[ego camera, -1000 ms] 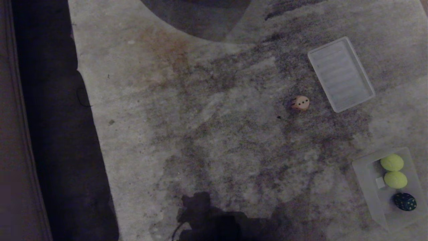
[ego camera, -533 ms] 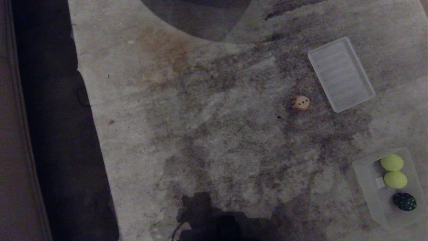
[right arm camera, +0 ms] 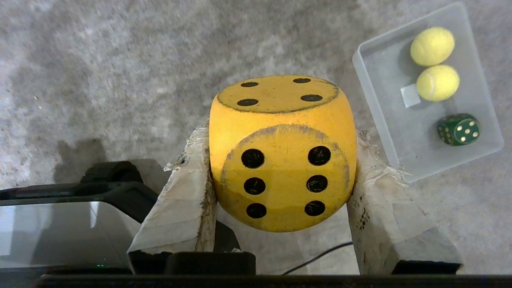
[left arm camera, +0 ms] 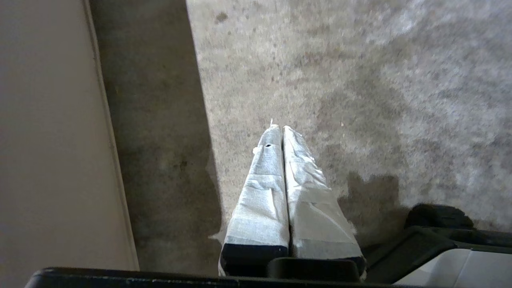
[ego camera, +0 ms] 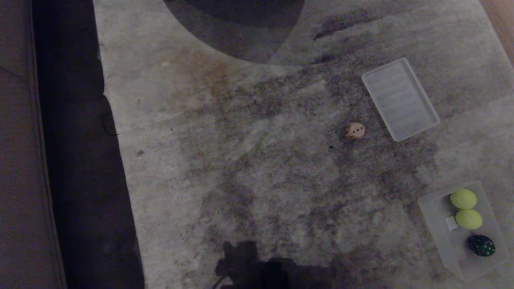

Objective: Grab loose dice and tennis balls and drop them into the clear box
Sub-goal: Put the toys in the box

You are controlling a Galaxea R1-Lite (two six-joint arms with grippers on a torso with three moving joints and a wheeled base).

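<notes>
Gripping a yellow die (right arm camera: 282, 154) between taped fingers (right arm camera: 182, 200), right gripper (right arm camera: 280, 168) above rug (right arm camera: 100, 60), near the box (right arm camera: 476, 160); box holding two balls (right arm camera: 432, 46) and green die (right arm camera: 458, 129); tan die (ego camera: 355, 131) loose beside lid (ego camera: 400, 98); left gripper (left arm camera: 282, 130) pressed closed, empty, over rug

Mottled grey carpet (ego camera: 249, 168). Pinkish-tan die with black pips (ego camera: 355, 131) sits loose just beside flat ribbed clear plastic lid (ego camera: 400, 98). Near the right edge, translucent clear plastic box (ego camera: 435, 216) holds two yellow-green tennis balls (ego camera: 463, 199) and dark green die (ego camera: 481, 245).
</notes>
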